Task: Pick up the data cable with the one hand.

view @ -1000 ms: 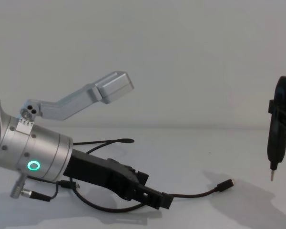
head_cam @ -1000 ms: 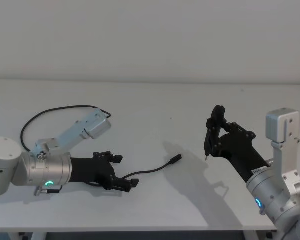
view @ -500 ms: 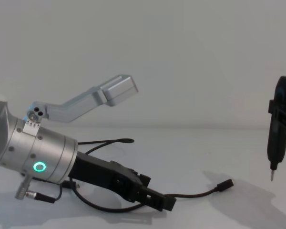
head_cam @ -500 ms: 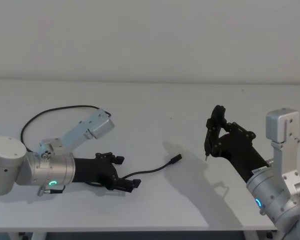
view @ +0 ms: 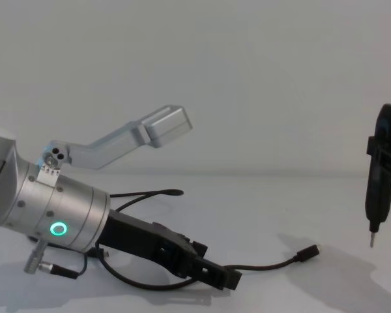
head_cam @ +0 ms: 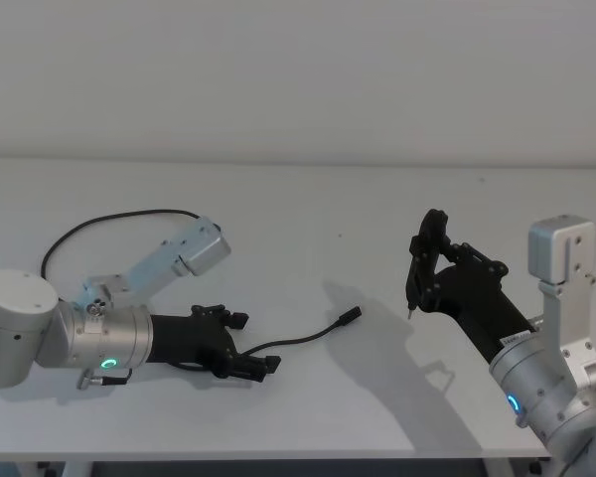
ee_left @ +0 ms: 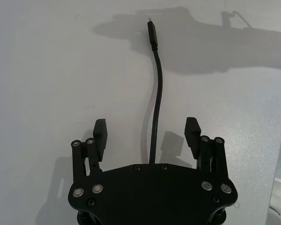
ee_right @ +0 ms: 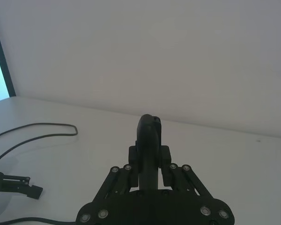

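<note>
The data cable [head_cam: 300, 339] lies on the white table, a thin black cord ending in a small plug [head_cam: 351, 315]. It also shows in the chest view [view: 268, 265] and in the left wrist view [ee_left: 155, 108]. My left gripper [head_cam: 250, 343], black and angular on a silver cylinder with a green ring, is low over the table and open. It straddles the cable: in the left wrist view the cord runs between its fingertips [ee_left: 99, 129] without touching them. My right gripper [head_cam: 424, 260] is held up at the right, shut on a slim black tool [view: 381, 176] with a metal tip.
The cable's far part loops across the table behind the left arm [head_cam: 109, 221]. A short wire with a silver plug [view: 44, 267] hangs at the left wrist. The table [head_cam: 308, 219] is bare between the two arms except for the cable's plug end, its front edge close below the left gripper.
My left arm has edged slightly forward and lower along the cable, its fingers still open. The cable and the right arm have not moved.
</note>
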